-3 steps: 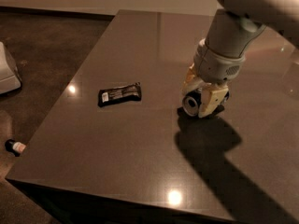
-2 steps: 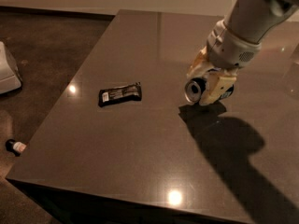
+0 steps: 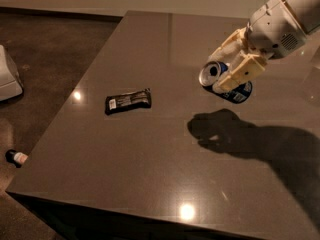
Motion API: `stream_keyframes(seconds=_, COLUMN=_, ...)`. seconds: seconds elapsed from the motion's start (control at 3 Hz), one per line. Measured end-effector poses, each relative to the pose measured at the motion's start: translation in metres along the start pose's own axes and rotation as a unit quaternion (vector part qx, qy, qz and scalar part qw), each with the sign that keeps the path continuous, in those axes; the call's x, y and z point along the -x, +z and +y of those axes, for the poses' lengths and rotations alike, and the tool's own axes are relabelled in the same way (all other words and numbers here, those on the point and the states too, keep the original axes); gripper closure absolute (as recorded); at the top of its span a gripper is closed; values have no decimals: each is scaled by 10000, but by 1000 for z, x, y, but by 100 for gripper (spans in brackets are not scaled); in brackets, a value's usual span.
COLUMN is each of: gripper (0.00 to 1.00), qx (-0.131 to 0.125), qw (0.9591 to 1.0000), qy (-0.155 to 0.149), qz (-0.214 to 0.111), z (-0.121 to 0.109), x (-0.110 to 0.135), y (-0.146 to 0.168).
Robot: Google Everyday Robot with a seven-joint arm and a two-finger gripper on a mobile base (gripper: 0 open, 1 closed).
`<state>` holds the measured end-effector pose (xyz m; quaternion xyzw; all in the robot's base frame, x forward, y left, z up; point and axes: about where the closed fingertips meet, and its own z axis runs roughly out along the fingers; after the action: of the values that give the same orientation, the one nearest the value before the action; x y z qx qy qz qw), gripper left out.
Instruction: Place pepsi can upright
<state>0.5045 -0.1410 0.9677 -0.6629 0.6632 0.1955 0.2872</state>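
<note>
The pepsi can (image 3: 218,77) is dark blue with a silver top that faces left toward the camera. It is held on its side, lifted above the dark table (image 3: 150,159). My gripper (image 3: 229,69) comes in from the upper right and is shut on the can, with cream fingers (image 3: 245,70) on either side of it. The can's shadow lies on the table below it.
A flat black snack bar (image 3: 128,101) lies on the table left of the can. The table's front and left edges are close. On the floor at left are a small bottle (image 3: 16,157) and a white object (image 3: 7,79).
The gripper has lifted the can off the table and moved it almost straight up. The shadow has separated from the can.
</note>
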Motion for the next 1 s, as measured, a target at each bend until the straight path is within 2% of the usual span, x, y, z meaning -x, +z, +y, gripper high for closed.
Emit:
stream_keyframes(seconds=0.33, gripper=100, qx=-125, qw=9938, qy=633, qz=-903, z=-1, x=11, y=-7)
stream_keyframes(seconds=0.67, gripper=100, qx=-417, qw=9681, qy=1302, qz=-2102, z=-5, x=21, y=-7)
stream_keyframes(seconds=1.0, gripper=100, qx=-662, qw=9481, qy=1528, qz=-2710, z=-8, x=20, y=-2)
